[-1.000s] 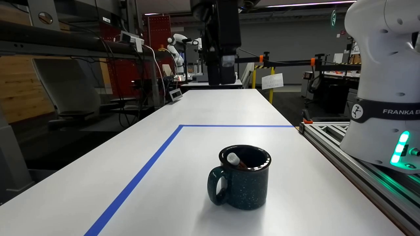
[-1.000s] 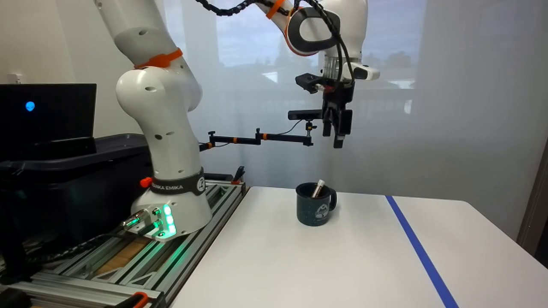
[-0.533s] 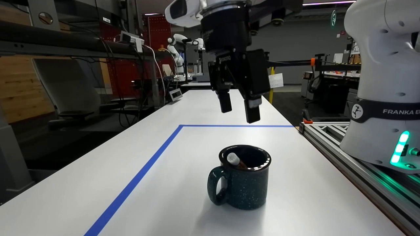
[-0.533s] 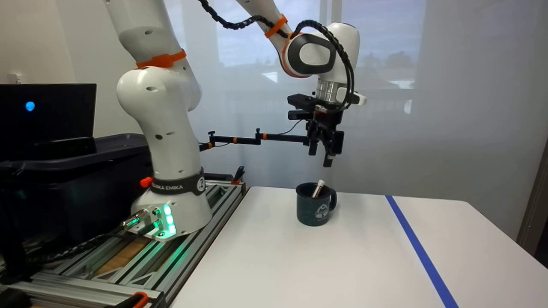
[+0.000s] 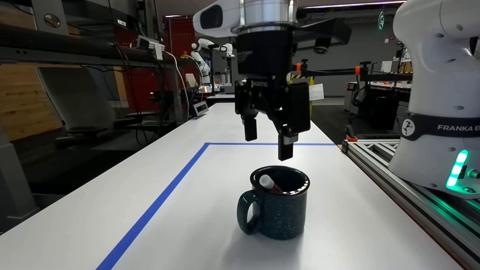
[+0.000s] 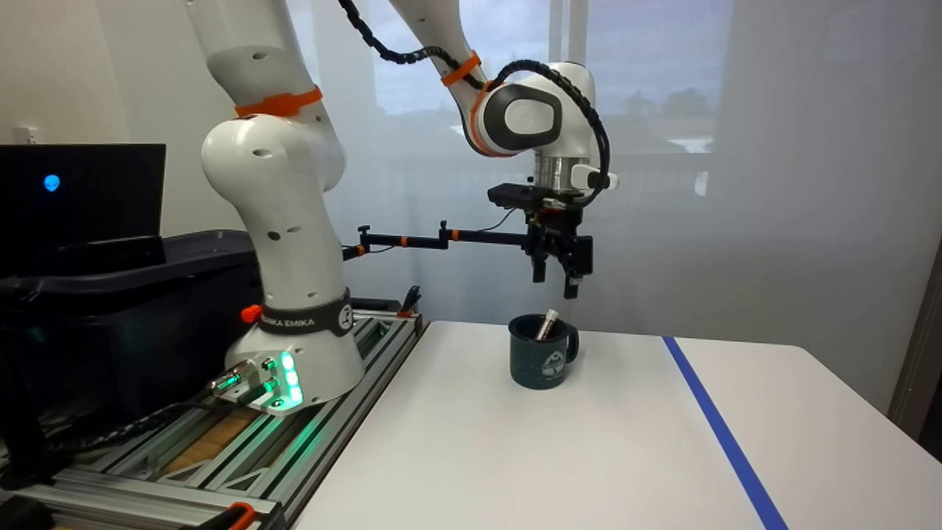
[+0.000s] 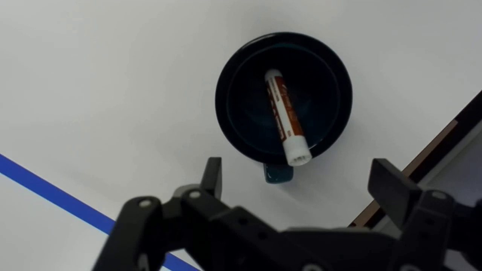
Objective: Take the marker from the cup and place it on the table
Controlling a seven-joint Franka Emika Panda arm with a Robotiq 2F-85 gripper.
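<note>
The cup (image 5: pixel 283 217), a dark speckled mug, stands upright on the white table (image 5: pixel 180 225); it also shows in an exterior view (image 6: pixel 528 364) and in the wrist view (image 7: pixel 222 101). The marker (image 7: pixel 285 109), reddish-brown and white with a white end, leans inside the cup. Its white end rests at the rim on the handle side and shows in both exterior views (image 5: pixel 266 182) (image 6: pixel 549 316). My gripper (image 5: pixel 268 150) is open and empty, pointing down above the cup (image 6: pixel 556 288). In the wrist view the fingers (image 7: pixel 391 188) stand wide apart, either side of the marker's white end.
Blue tape (image 5: pixel 157 206) runs along the table on the handle side of the cup. The metal rail frame (image 6: pixel 397 361) with the robot base (image 6: pixel 302 361) borders the table's other side. A jointed black camera arm (image 6: pixel 486 237) stands behind the gripper.
My gripper has come down toward the cup and turned. It was tilted half a second ago and now points straight down. The cup and marker have not moved.
</note>
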